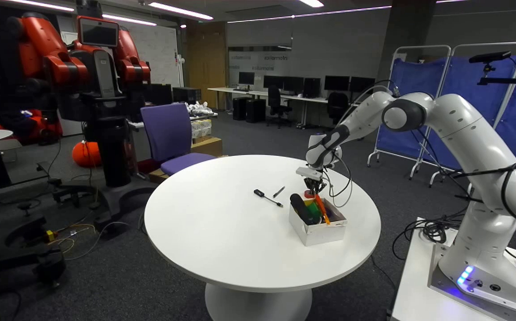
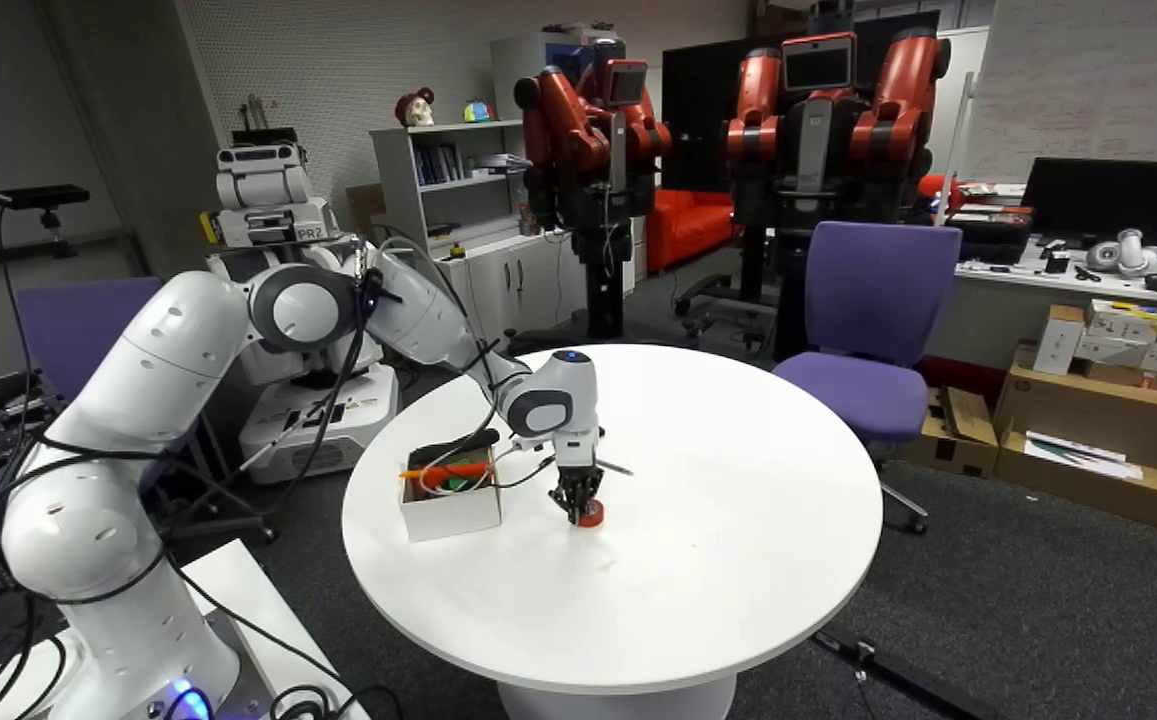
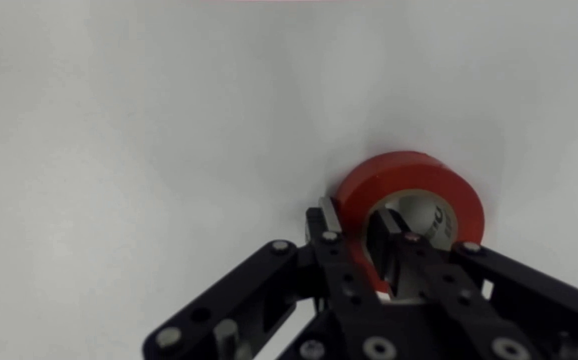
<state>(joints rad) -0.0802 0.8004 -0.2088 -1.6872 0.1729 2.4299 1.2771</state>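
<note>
A roll of red tape (image 3: pixel 408 170) lies flat on the white round table (image 1: pixel 222 240). In the wrist view my gripper (image 3: pixel 359 222) straddles the roll's wall. One finger (image 3: pixel 329 215) presses against the outer side, while the opposite finger stands inside the hole. The jaws are narrow, with the red band between them. Both exterior views show the gripper (image 2: pixel 576 500) pointing down at table height, the tape (image 2: pixel 592 514) at its tips. Part of the roll's near side is hidden behind the fingers.
Beside the gripper stands a white box (image 1: pixel 323 235) holding a black item (image 1: pixel 300 207), an orange tool (image 1: pixel 321 207) and something green (image 1: pixel 314 210). A pen (image 1: pixel 278 191) and a black adapter cable (image 1: pixel 266 197) lie on the table. Loose cables hang from the wrist.
</note>
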